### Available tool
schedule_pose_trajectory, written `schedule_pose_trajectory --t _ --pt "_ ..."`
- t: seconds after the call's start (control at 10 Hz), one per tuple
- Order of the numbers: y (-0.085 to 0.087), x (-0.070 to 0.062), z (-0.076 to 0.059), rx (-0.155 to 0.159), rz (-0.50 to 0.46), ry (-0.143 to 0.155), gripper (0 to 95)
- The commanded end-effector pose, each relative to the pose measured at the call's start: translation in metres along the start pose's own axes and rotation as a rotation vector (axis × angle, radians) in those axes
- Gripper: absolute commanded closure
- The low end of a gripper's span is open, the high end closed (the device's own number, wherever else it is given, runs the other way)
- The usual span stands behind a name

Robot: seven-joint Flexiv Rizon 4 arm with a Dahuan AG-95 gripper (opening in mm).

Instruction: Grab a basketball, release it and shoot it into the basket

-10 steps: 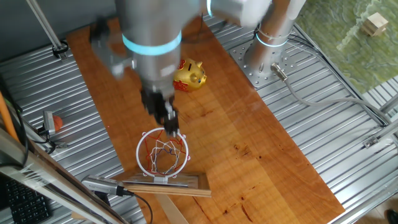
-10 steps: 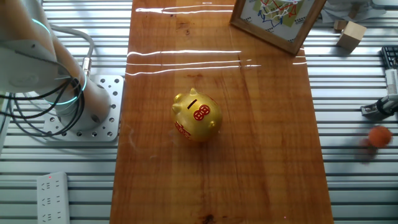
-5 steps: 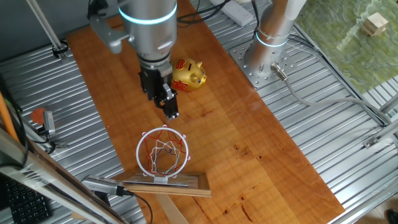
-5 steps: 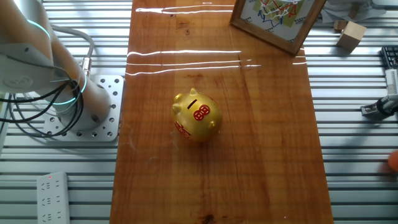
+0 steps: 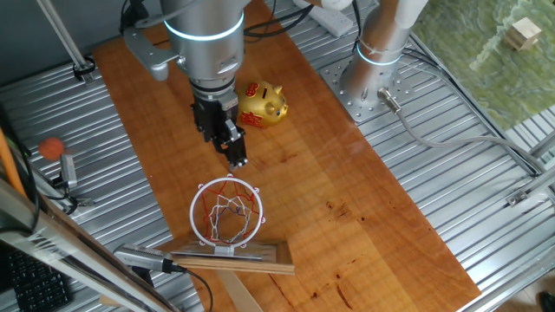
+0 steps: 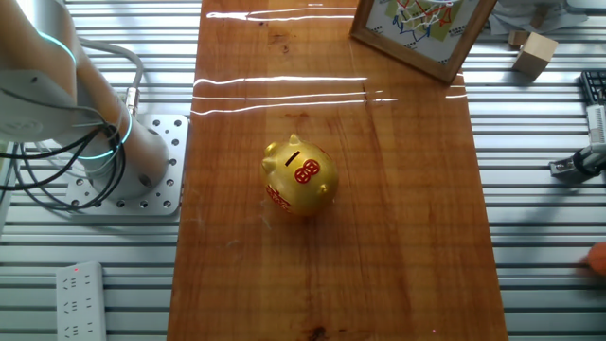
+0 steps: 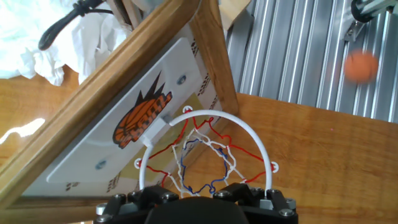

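The basketball, a tiny orange ball, lies on the metal slats left of the wooden board, far from my gripper. It also shows at the right edge of the other fixed view and blurred at the upper right of the hand view. The basket has a white-and-red ring, a string net and a wooden backboard. In the hand view its ring is just ahead of me. My gripper hangs above the board between the piggy bank and the ring. It is empty, with the jaws apart.
A gold-and-red piggy bank stands just right of my gripper, and also shows in the other fixed view. The arm's base is bolted at the back right. A clamp and cables lie on the left slats. A wooden block lies nearby.
My gripper has pulled back from over the ring toward the piggy bank. The ball has rolled along the slats, away from the basket.
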State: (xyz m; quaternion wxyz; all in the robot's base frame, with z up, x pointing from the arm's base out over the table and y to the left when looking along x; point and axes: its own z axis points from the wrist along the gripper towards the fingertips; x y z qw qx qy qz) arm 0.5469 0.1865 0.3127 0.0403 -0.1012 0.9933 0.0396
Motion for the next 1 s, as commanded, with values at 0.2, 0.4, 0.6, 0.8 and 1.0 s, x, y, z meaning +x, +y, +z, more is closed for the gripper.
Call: schedule_pose_trajectory --t 0.2,0.4,0.6,0.8,1.0 --pt "0.0005 -0.0015 0.0001 -0.001 -0.006 0.006 19.0" --pt "0.0005 -0.0015 0.0001 -0.002 -0.010 0.006 19.0" --pt "0.0005 -0.0015 0.0001 -0.002 -0.012 0.009 19.0" --pt "0.0005 -0.0015 0.0001 -0.003 -0.013 0.010 19.0" --pt "0.0005 -0.0015 0.0001 -0.003 -0.007 0.007 19.0"
